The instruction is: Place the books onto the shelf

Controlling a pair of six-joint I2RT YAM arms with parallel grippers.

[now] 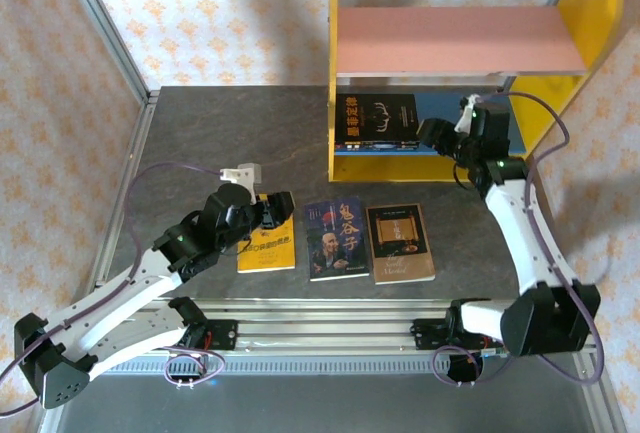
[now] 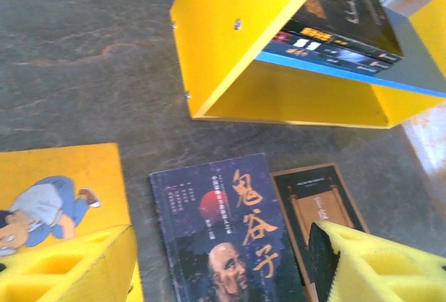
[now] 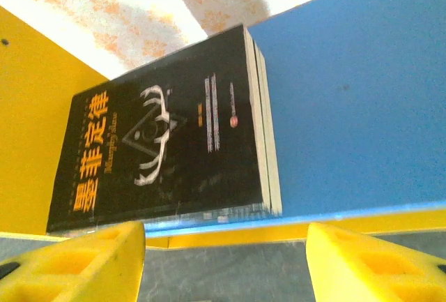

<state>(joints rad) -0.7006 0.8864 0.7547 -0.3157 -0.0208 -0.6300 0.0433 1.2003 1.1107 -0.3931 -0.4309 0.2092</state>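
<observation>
Right now your right claw (image 3: 226, 246) sits just in front of the shelf (image 1: 333, 73), level with its blue lower board (image 3: 348, 93). Its fingers (image 3: 83, 260) are spread apart with nothing between them. Two dark books (image 3: 160, 141) lie stacked flat on that board, pushed up against the left yellow side panel. The top one is black with orange lettering. The pink upper board (image 1: 450, 38) has no books on it.

Your left claw (image 2: 223, 246) hovers over the table (image 1: 220, 133), also spread wide and gripping nothing. It is above the right edge of the yellow book (image 1: 268, 243), which lies flat. Just beside that book lies a dark blue one with a face on the cover (image 1: 337, 238), then a brown one (image 1: 400, 243). All three are in front of the shelf.
</observation>
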